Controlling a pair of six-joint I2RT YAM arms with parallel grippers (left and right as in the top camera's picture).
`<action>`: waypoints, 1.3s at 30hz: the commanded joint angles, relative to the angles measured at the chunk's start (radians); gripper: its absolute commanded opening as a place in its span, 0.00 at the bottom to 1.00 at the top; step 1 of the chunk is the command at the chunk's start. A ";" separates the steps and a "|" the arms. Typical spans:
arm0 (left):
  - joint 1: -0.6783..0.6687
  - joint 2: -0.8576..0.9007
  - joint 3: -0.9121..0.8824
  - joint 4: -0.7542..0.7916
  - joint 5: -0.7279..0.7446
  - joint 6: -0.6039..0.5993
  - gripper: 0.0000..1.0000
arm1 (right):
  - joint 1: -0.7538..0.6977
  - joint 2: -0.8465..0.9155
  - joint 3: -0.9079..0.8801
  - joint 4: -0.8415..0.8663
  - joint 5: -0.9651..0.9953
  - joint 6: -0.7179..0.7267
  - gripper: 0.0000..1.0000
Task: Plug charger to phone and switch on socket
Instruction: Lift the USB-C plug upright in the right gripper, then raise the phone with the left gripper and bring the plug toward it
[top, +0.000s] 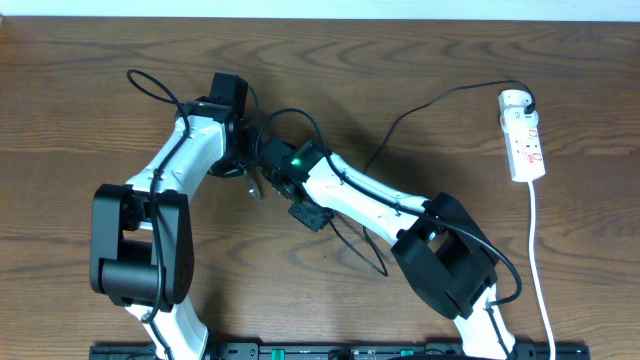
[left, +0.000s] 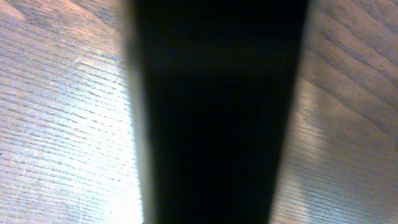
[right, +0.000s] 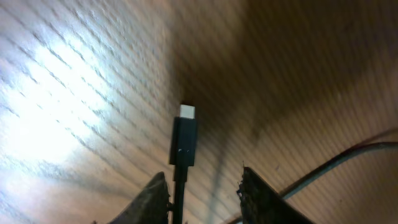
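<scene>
A dark flat slab (left: 217, 112) with a pale left edge fills the middle of the left wrist view; it looks like the phone, pinched in my shut left gripper (top: 240, 165), whose fingers are hidden. In the overhead view both arms hide all but the phone's thin silver end. The charger (top: 400, 125) runs as a thin black cable from the socket (top: 523, 135) at the far right to the table's middle. Its connector (right: 184, 140) juts out past my right gripper (right: 203, 175), lying against the left finger, with a clear gap to the right finger. The right gripper (top: 258, 182) sits right beside the left one.
A black plug (top: 525, 100) sits in the socket's far end, and a white cord (top: 537, 250) runs from it to the front edge. Arm cables loop at the back left (top: 150, 85). The two arms cross the wooden table's (top: 60, 120) middle.
</scene>
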 joint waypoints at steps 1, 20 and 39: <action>0.001 -0.010 0.004 -0.003 -0.006 -0.010 0.08 | -0.002 0.014 0.021 -0.016 0.016 0.019 0.29; 0.001 -0.012 0.004 -0.005 -0.002 -0.009 0.07 | -0.013 0.014 0.015 -0.025 -0.019 0.115 0.01; 0.126 -0.236 0.004 0.295 0.712 0.038 0.07 | -0.263 -0.415 0.015 -0.001 -0.480 0.067 0.01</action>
